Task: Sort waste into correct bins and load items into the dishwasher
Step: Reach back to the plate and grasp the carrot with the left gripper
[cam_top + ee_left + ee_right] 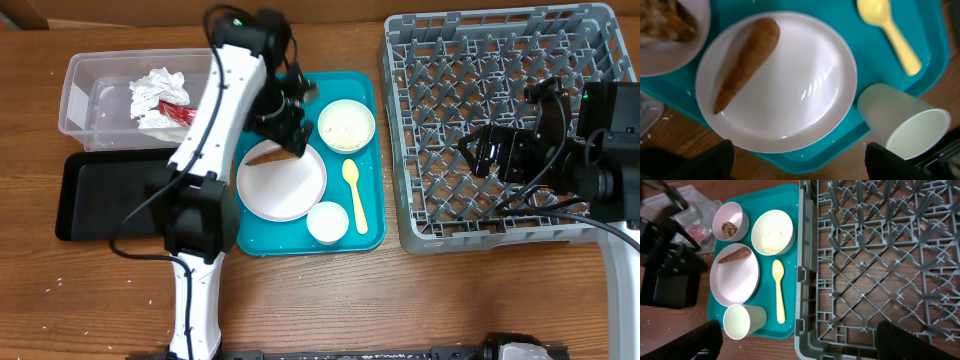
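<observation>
Left hand (802, 162), spread apart, hangs over the plate (810, 100) at the centre of the table (330, 300). The carrot (745, 62) lies on that plate, just ahead of the hand. Right hand (812, 342), also apart, hangs over the rack (880, 255) at the right edge.

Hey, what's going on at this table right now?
The left fingers hover open over the plate, near the carrot. The right fingers hang open over the rack, which shows no dishes. Napkins and a wrapper lie in the tub. Bowls, cup and spoon sit on the teal tray.
</observation>
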